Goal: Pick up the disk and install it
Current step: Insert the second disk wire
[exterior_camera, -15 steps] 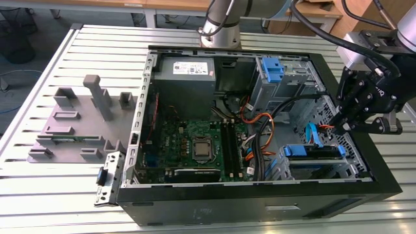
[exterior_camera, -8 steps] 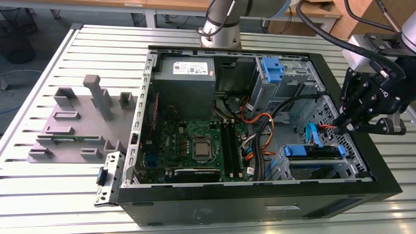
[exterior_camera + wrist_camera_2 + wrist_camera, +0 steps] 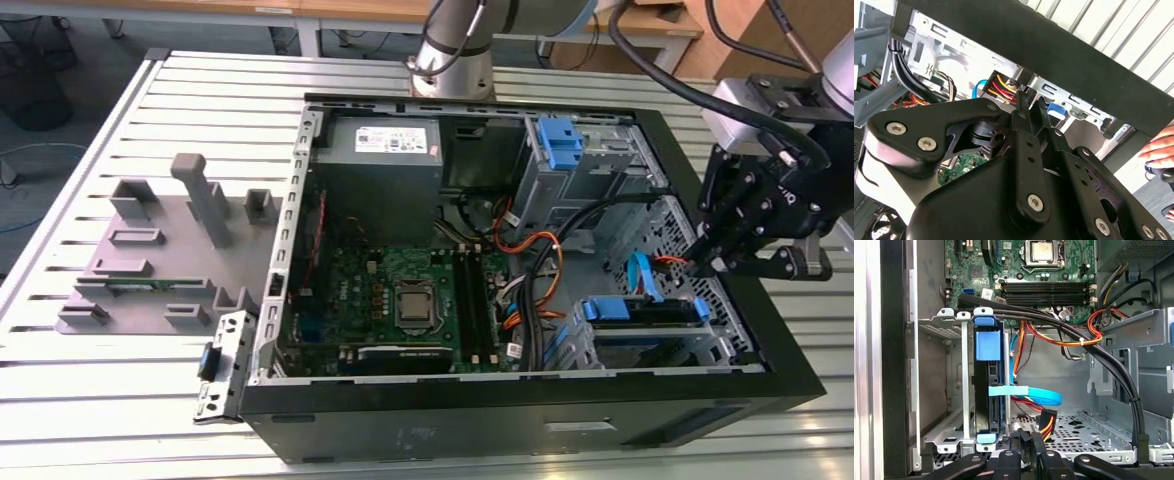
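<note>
On the exterior view's left you see a grey fixture block (image 3: 167, 250) with upright pegs, standing on the slatted metal surface (image 3: 120, 400). Beside it lies the open computer case (image 3: 534, 420), on its side. Inside the case, the green motherboard (image 3: 400, 300) takes the middle, and the grey power-supply box (image 3: 387, 150) sits at the far edge. Further right, a blue plastic latch (image 3: 561, 140) stands upright on a metal cage.

At the near right corner of the case you find the disk (image 3: 643, 312). It sits in the drive cage with its blue carrier frame, and a light blue cable (image 3: 635, 272) runs close by it. In the first wrist view the disk (image 3: 989, 390) stands on edge between the cage rails, with the blue frame tabs at both ends.

On the exterior view's right, your hand (image 3: 721, 262) hangs above the right wall of the case, near the disk but apart from it. Its fingers (image 3: 1021, 112) are slightly open. In the second wrist view, a person's hand (image 3: 1160, 147) shows beyond the case.
</note>
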Tool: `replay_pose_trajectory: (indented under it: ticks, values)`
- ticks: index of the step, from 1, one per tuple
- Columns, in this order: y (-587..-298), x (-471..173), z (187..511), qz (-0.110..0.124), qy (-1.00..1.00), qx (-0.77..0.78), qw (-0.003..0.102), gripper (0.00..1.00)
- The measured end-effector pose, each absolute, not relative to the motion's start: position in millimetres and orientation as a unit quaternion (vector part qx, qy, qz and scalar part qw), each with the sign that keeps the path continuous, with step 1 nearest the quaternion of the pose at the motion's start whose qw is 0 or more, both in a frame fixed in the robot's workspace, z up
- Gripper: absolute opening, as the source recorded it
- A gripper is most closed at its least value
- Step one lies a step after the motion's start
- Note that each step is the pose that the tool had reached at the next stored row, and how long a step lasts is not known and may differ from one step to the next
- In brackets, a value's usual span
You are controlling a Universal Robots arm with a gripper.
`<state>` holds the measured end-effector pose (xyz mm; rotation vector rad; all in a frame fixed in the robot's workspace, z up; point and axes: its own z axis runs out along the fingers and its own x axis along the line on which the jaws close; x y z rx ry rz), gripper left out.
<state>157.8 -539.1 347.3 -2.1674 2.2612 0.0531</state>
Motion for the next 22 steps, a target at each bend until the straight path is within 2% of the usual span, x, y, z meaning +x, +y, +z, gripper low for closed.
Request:
replay_pose_trajectory:
  ticks: [10, 22]
  values:
    - [-539, 134, 343, 0.015, 0.722, -0.692, 0.002, 0.24]
    - [-540, 144, 343, 0.013, 0.722, -0.692, 0.001, 0.24]
